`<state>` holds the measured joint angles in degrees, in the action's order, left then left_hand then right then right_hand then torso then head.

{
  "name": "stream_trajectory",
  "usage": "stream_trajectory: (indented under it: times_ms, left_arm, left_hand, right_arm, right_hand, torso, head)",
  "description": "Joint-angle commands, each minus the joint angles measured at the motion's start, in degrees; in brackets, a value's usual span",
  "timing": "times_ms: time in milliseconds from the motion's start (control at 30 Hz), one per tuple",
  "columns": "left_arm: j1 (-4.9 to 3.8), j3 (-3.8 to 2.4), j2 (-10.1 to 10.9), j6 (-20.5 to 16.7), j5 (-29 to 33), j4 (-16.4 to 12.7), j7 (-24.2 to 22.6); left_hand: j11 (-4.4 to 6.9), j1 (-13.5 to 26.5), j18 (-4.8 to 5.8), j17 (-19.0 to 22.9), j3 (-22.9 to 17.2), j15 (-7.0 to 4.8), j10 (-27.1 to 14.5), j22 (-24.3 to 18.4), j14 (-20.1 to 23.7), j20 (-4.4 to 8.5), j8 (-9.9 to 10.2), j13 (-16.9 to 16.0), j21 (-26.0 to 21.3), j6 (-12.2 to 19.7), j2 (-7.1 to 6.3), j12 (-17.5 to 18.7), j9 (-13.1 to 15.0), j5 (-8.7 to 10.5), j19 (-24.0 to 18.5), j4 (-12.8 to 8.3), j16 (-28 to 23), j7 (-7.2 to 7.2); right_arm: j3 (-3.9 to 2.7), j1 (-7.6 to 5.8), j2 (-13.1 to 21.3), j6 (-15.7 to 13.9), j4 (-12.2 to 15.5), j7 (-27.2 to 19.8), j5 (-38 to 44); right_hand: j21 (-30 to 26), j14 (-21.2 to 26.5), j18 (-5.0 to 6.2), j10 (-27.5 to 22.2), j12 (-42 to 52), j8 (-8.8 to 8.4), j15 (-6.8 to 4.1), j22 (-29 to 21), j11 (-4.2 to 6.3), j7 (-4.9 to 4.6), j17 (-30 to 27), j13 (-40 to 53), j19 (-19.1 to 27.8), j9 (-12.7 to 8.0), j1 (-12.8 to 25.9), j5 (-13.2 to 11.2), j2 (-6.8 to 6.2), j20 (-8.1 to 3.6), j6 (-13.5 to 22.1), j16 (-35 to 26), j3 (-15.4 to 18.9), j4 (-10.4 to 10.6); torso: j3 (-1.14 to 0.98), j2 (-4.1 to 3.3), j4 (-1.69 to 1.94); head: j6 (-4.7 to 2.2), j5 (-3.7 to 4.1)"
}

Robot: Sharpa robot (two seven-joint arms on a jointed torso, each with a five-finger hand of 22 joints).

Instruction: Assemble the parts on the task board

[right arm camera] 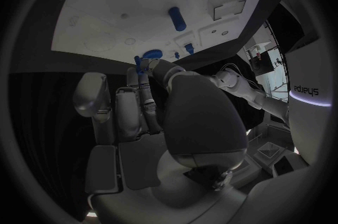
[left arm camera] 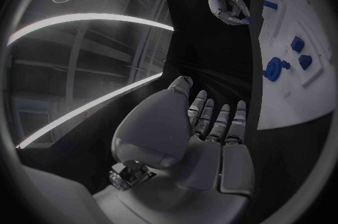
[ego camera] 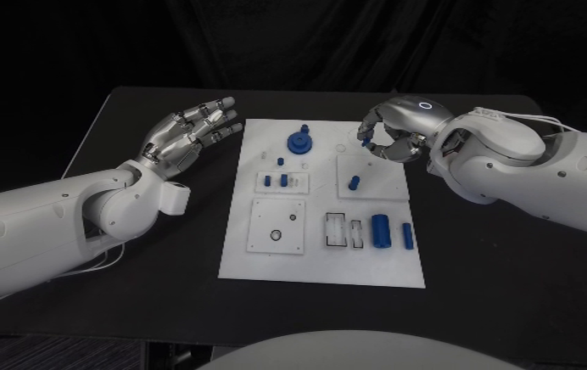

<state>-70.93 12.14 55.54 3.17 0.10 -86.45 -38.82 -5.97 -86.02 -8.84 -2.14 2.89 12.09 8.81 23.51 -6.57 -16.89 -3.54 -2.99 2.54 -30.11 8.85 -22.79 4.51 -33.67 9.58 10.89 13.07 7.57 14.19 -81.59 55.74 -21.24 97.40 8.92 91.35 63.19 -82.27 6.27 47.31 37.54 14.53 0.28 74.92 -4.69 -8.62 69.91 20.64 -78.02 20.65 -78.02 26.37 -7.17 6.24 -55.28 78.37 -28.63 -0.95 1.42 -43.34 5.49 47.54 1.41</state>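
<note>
On the task board [ego camera: 321, 264], the nearest parts are two blue cylinders [ego camera: 382, 231] at about 5 o'clock, lying in the near row. At 9 o'clock, just off the board's left edge, the left hand [ego camera: 186, 135] hovers released, fingers spread, holding nothing. Farther, at 1 o'clock, the right hand [ego camera: 392, 131] pinches a small blue part [ego camera: 365, 142] over the far edge, well to the right of the blue gear [ego camera: 301, 141]
</note>
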Motion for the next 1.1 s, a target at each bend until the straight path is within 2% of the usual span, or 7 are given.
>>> stream_trajectory:
  times_ms: [33, 167, 300, 433, 633, 833, 1100]
  left_arm:
    - [0.13, -0.04, -0.14, 0.94, 0.05, 0.05, -2.97]
    - [0.21, -0.04, -0.22, 1.03, 0.05, 0.15, -2.91]
    - [0.42, -0.04, -0.46, 1.2, 0.06, 0.32, -2.86]
    - [0.61, -0.05, -0.9, 1.44, 0.07, 0.54, -2.71]
    - [0.72, -0.05, -1.34, 1.41, 0.07, 0.61, -3.01]
    - [0.76, -0.05, -1.59, 1.59, 0.07, 0.68, -3.11]
    - [0.83, -0.05, -1.65, 1.74, 0.07, 0.77, -3.24]
  left_hand:
    - [-0.38, -0.51, 0.72, -0.05, -0.01, 0.45, -0.23, -0.08, 0.15, 0.1, -0.24, 0.03, 0.37, -0.33, -0.01, -0.16, 0.04, -0.27, 0.4, -0.34, 0.26, 0.12]
    - [-0.41, -0.49, 0.73, -0.04, -0.02, 0.45, -0.26, -0.21, 0.19, 0.1, -0.23, 0.04, 0.36, -0.25, 0.0, -0.13, 0.03, -0.26, 0.36, -0.34, 0.22, 0.14]
    - [-0.5, -0.42, 0.79, -0.02, -0.07, 0.48, -0.35, -0.33, 0.27, 0.11, -0.2, 0.06, 0.33, -0.11, 0.07, -0.07, -0.01, -0.21, 0.33, -0.33, 0.12, 0.22]
    - [-0.53, -0.39, 0.83, 0.0, -0.12, 0.46, -0.41, -0.5, 0.35, 0.12, -0.18, 0.07, 0.3, -0.04, 0.13, -0.05, -0.03, -0.21, 0.27, -0.33, 0.04, 0.26]
    - [-0.64, -0.31, 0.88, -0.05, -0.24, 0.4, -0.26, -0.19, 0.24, 0.15, -0.26, 0.0, 0.33, -0.42, 0.29, -0.51, 0.0, -0.23, 0.46, -0.31, 0.31, 0.36]
    - [-0.68, -0.29, 0.89, -0.05, -0.28, 0.4, -0.25, -0.19, 0.22, 0.15, -0.28, 0.0, 0.34, -0.48, 0.33, -0.52, 0.01, -0.25, 0.49, -0.3, 0.33, 0.39]
    - [-0.78, -0.26, 0.91, -0.08, -0.38, 0.41, -0.17, -0.11, 0.13, 0.15, -0.33, -0.03, 0.36, -0.63, 0.43, -0.72, 0.02, -0.3, 0.58, -0.3, 0.5, 0.48]
  right_arm:
    - [-0.02, -0.24, -0.55, -0.47, 1.41, 1.16, 0.09]
    - [-0.02, 0.05, -1.86, 0.47, 2.94, 0.87, 0.09]
    - [-0.02, 1.11, -4.3, 0.76, 3.94, -0.14, 0.14]
    - [-0.03, 2.54, -7.12, 1.16, 3.7, -1.23, 1.64]
    - [-0.03, 4.7, -10.93, 2.42, 2.13, -2.43, 4.99]
    - [-0.03, 6.8, -13.75, 3.36, 1.14, -2.6, 6.96]
    - [-0.04, 8.45, -15.79, 3.0, 0.38, -2.72, 7.49]
  right_hand:
    - [0.39, -0.42, -0.62, 0.52, 0.38, 0.3, 0.02, 7.66, -0.05, 0.44, 0.16, -0.08, -0.5, 0.13, 0.59, -0.29, -0.17, 0.01, 0.1, 0.35, -0.23, 0.01]
    - [0.58, -0.54, -0.65, 0.59, 0.4, 0.36, -0.01, 7.7, -0.02, 0.47, 0.34, -0.11, -0.61, 0.22, 0.64, -0.44, -0.2, -0.02, 0.18, 0.48, -0.22, -0.01]
    - [0.89, -0.85, -0.7, 0.56, 0.35, 0.5, -0.11, 7.77, 0.06, 0.53, 0.76, -0.23, -0.84, 0.5, 0.43, -0.67, -0.09, -0.11, 0.49, 0.79, -0.42, -0.32]
    - [1.09, -0.98, -0.74, 0.54, 0.34, 0.54, -0.13, 7.82, 0.06, 0.52, 1.03, -0.25, -0.95, 0.57, 0.34, -0.58, -0.05, -0.14, 0.56, 0.96, -0.5, -0.43]
    - [1.17, -1.01, -0.76, 0.52, 0.32, 0.58, -0.12, 7.84, 0.03, 0.48, 0.99, -0.29, -1.01, 0.65, 0.44, -0.6, 0.0, -0.14, 0.61, 0.96, -0.48, -0.39]
    - [1.34, -1.11, -0.8, 0.39, 0.21, 0.64, -0.07, 7.88, -0.03, 0.44, 1.12, -0.38, -1.11, 0.77, 0.62, -0.74, 0.1, -0.14, 0.75, 1.06, -0.41, -0.32]
    - [1.19, -1.09, -0.77, 0.42, 0.2, 0.7, -0.07, 7.84, -0.01, 0.47, 1.02, -0.4, -1.06, 0.84, 0.6, -0.75, 0.11, -0.13, 0.72, 1.02, -0.4, -0.37]
  torso:
    - [0.1, -0.02, -0.04]
    - [0.09, 0.1, 0.02]
    - [0.02, 0.14, 0.05]
    - [-0.02, 0.18, 0.06]
    - [-0.02, 0.38, -0.17]
    - [0.11, 0.61, -0.17]
    - [0.23, 1.02, 0.21]
  head:
    - [0.09, -0.21]
    - [0.43, -0.32]
    - [1.13, -0.42]
    - [1.53, -0.5]
    - [2.45, -1.34]
    - [2.46, -1.77]
    - [2.46, -1.72]
